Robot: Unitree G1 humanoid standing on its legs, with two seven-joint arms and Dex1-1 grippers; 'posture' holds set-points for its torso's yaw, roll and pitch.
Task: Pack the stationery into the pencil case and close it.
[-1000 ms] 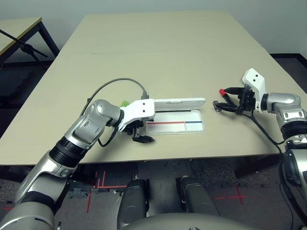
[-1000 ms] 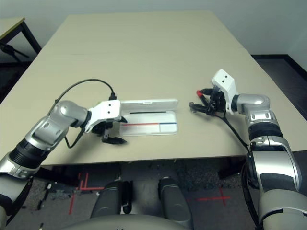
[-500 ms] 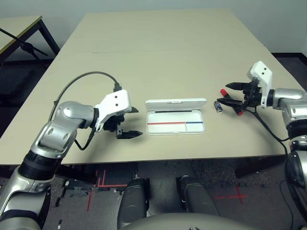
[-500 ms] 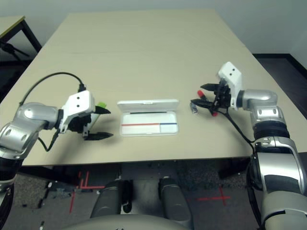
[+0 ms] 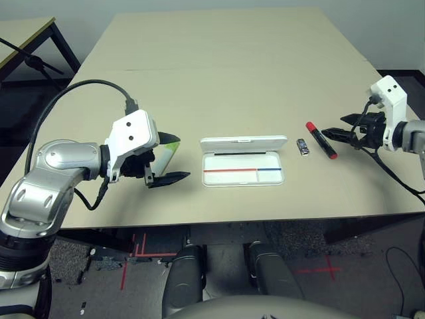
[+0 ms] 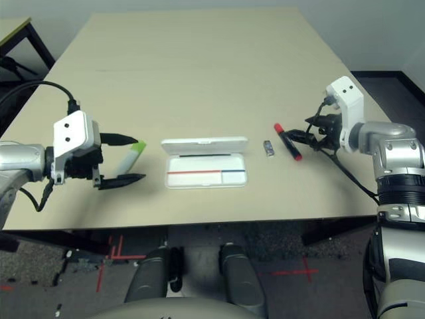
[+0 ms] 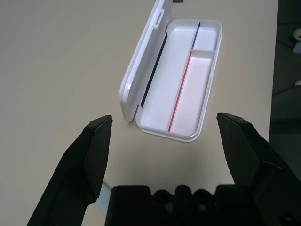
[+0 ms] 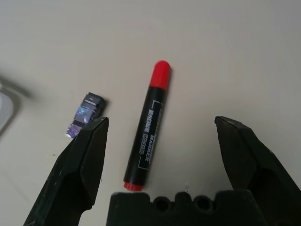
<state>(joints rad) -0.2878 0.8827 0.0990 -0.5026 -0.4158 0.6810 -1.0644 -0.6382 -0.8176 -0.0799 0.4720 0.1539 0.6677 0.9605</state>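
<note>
While the left gripper (image 5: pixel 171 159) hangs spread and empty near the desk's left edge, the highlighter (image 6: pixel 132 155) lies just beside it, light and smooth; I would pinch its middle. The pencil case (image 5: pixel 243 161) sits open near the front edge (thin plastic, it may slide). Toward the right edge lie the sharpener (image 5: pixel 302 147) and marker (image 8: pixel 147 132), before my spread right gripper (image 8: pixel 160 155).

Red marker (image 8: pixel 146 136) barrel reads "MARKER" (smaller print illegible).
</note>
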